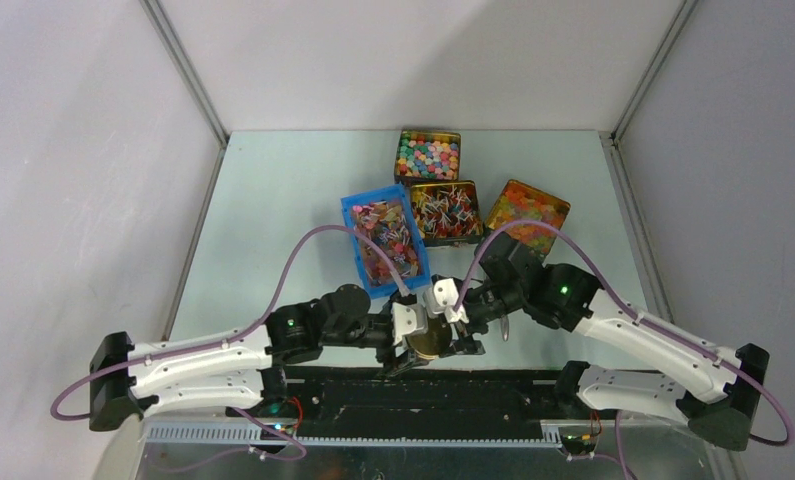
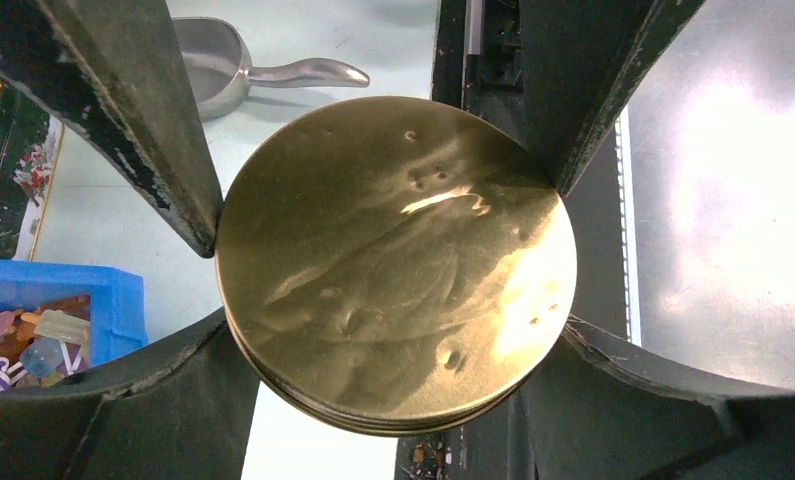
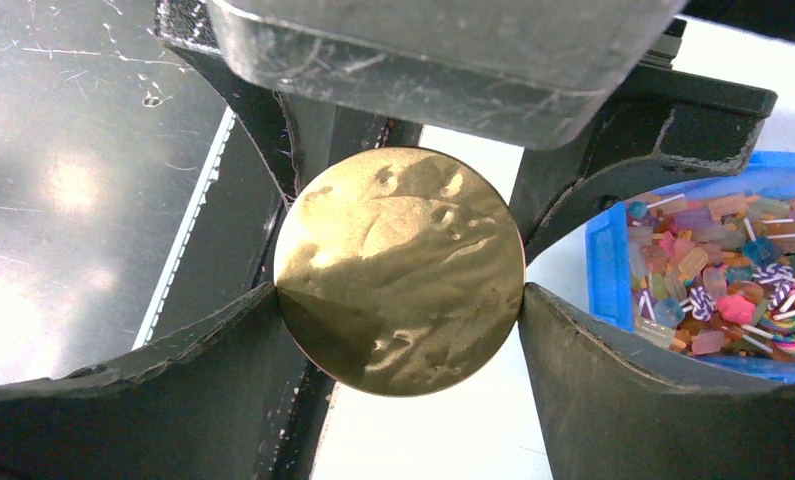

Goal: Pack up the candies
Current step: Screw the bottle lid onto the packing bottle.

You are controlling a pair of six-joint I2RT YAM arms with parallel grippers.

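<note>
Left gripper point(image 2: 393, 262): jaws set wide, fingers pressed against opposite edges of a round gold tin point(image 2: 398, 300). Its flat dented face fills the middle of the left wrist view, with a stacked rim showing along its lower edge.

Right gripper point(image 3: 400, 285): also wide, fingers touching the same tin on both sides at mid-frame. In the top view the two grippers meet at lower centre, just above the arm bases.

Metal scoop point(image 2: 235, 72): lies on the table point(image 1: 273, 200), upper left of the left wrist view.

Candies point(image 1: 387, 240): mixed-colour lollipops and jelly-like sweets heaped in a blue crate point(image 3: 607, 268), just above the grippers in the top view.

Right of the crate, touching it: a square tin of red-and-white wrapped sweets point(image 1: 445, 212). Above that, a tin of pastel balls point(image 1: 428, 156). Farther right, a tin of orange jelly pieces point(image 1: 526, 212).
</note>
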